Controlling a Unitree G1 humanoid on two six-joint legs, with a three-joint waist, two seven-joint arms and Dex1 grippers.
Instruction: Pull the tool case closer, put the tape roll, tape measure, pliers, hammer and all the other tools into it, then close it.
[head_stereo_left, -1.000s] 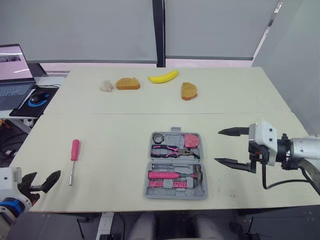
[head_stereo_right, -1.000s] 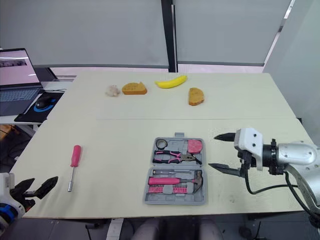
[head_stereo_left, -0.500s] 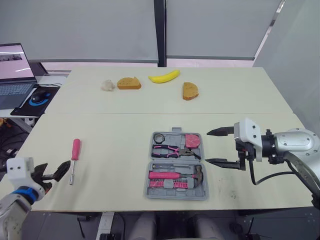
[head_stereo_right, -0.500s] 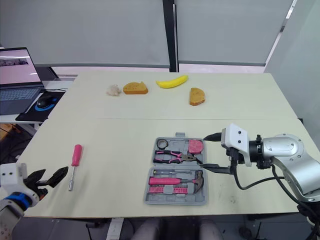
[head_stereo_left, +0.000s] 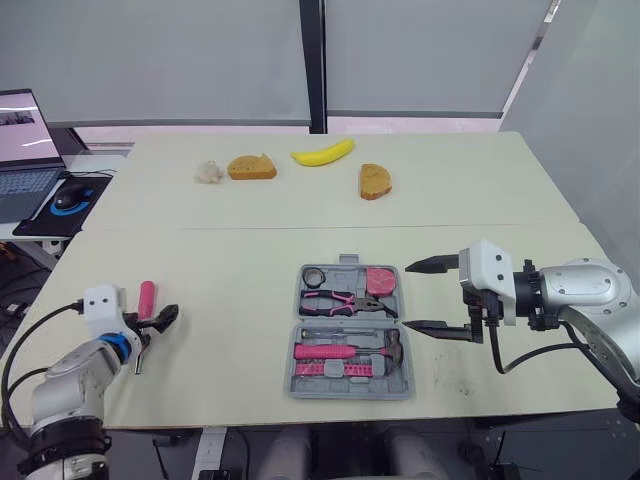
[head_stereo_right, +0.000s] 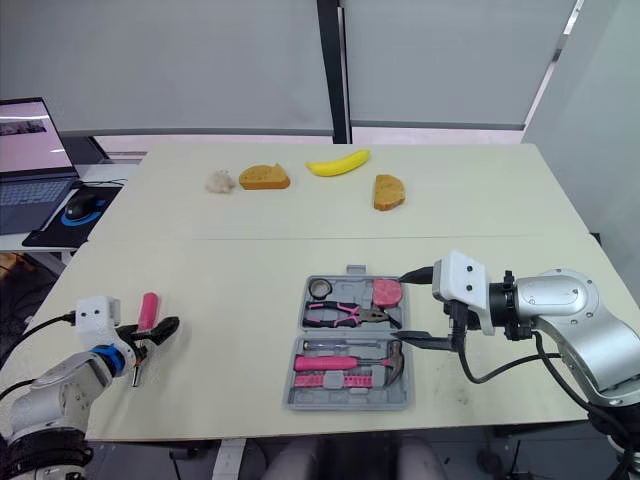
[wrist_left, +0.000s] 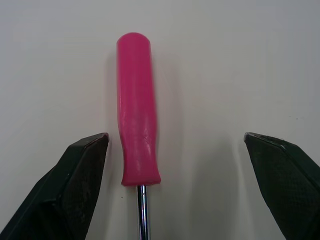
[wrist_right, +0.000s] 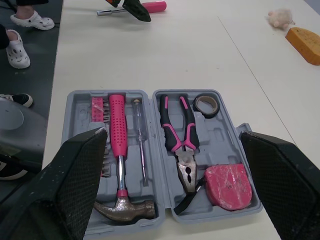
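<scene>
Around the pink screwdriver (wrist_left: 136, 120) our left gripper (wrist_left: 175, 137) gapes wide — our right gripper (head_stereo_left: 406, 296) likewise, beside the tool case (head_stereo_left: 343, 280).

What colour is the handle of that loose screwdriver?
The screwdriver handle is pink; clearest in the left wrist view.

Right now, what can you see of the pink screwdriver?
The screwdriver has a smooth pink plastic-looking handle with a rounded end and a thin shiny metal shaft. It lies flat on the pale table near its left edge, inside the open left gripper, which does not touch it.
</scene>
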